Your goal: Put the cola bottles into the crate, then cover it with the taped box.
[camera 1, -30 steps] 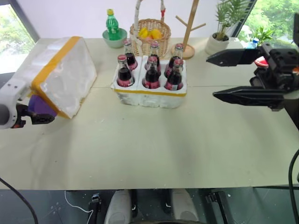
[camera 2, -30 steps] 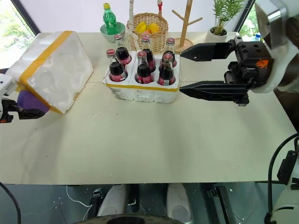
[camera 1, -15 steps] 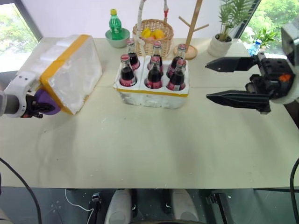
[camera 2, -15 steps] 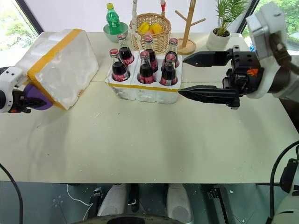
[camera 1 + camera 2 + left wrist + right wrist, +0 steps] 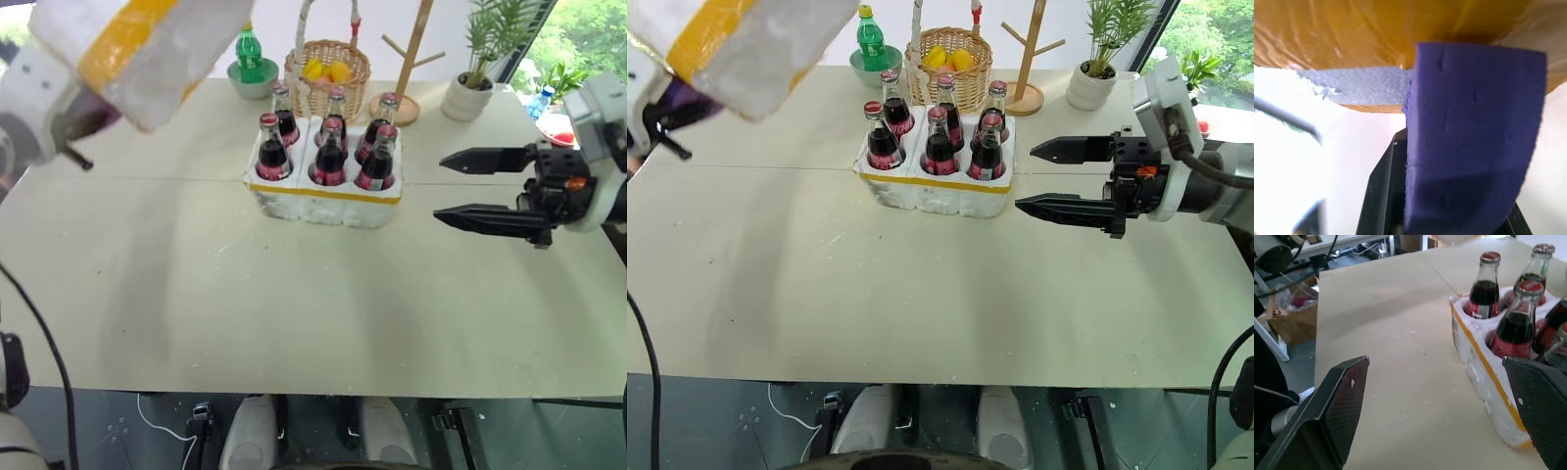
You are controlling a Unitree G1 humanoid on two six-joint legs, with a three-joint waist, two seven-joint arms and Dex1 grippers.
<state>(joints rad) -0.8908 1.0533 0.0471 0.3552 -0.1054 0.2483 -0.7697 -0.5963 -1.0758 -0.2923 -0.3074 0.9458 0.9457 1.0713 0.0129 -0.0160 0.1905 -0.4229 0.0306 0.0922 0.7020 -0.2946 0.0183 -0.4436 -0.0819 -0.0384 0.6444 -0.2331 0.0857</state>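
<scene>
The two head views look forward and down over the table (image 5: pixel 294 294), sharing the crate (image 5: pixel 323 194) at mid-distance. The left wrist view sits hard against the taped box (image 5: pixel 1400 29). The right wrist view looks low across the table toward the crate's side.

The left gripper (image 5: pixel 661 103) is raised high at the far left, its black fingers clamped on the taped box's purple handle (image 5: pixel 1469 137), while the right gripper (image 5: pixel 453 186) reaches in level from the right, its two fingers spread wide apart.
</scene>
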